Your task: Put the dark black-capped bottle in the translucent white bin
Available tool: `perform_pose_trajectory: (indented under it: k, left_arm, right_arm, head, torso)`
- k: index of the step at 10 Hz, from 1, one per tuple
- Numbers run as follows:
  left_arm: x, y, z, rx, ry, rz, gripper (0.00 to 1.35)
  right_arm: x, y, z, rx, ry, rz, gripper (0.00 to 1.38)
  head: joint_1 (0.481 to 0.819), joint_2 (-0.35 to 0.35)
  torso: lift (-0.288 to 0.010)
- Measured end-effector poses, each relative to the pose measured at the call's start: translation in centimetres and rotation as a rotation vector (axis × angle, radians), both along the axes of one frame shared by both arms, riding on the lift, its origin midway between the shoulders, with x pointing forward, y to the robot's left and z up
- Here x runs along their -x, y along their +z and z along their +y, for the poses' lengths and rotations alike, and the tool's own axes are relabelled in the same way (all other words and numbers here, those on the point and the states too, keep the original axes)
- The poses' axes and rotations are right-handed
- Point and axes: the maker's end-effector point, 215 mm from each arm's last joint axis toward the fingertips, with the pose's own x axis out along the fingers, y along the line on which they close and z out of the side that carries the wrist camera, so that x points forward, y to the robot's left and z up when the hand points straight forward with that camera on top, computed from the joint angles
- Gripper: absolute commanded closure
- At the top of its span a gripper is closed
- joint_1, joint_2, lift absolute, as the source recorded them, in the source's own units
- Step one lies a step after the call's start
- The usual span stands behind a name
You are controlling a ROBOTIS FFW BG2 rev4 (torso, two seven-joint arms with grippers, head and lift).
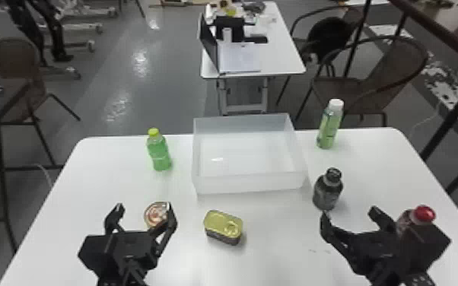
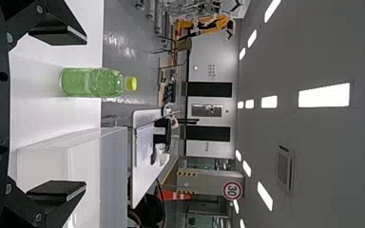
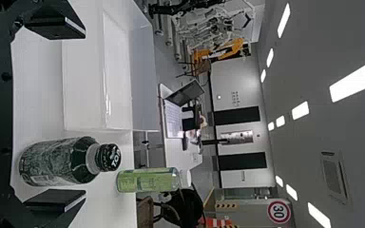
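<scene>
Head view: dark black-capped bottle [image 1: 328, 193] stands at four o'clock from the translucent white bin [image 1: 251, 183]; left gripper [image 1: 144, 207] and right gripper [image 1: 349, 213] have empty, parted fingers. Grasping, carrying and placing all remain.

Green bottle [image 2: 83, 82] beside translucent bin [image 2: 83, 164]

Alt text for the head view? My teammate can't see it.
The dark black-capped bottle stands on a white table, right of the translucent white bin. Left gripper and right gripper hang nearer the camera, fingers open. Also there: yellow-capped bottle, white-capped bottle, red-capped bottle, gold-topped tin.
</scene>
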Motion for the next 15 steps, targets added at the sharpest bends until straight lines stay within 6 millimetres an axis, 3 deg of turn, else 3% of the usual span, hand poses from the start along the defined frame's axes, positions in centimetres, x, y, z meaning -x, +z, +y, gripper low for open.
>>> perform_pose_trajectory:
  k: [8, 12, 15]
  left_arm:
    - [-0.1, 0.2, 0.0, -0.001, 0.001, -0.007, 0.20]
    - [-0.1, 0.4, 0.0, 0.003, -0.001, -0.014, 0.20]
    - [-0.1, 0.5, 0.2, 0.008, 0.005, -0.017, 0.21]
  right_arm:
    - [-0.7, -0.8, -0.2, -0.006, -0.002, 0.032, 0.12]
    - [-6.5, 1.1, -3.6, 0.010, -0.057, -0.009, 0.12]
    - [-8.6, -1.3, -5.5, 0.014, -0.088, 0.030, 0.12]
  head:
    - [0.695, 0.054]
    - [0.695, 0.018]
    - [0.695, -0.008]
  torso:
    - [-0.015]
    - [-0.015]
    - [-0.015]
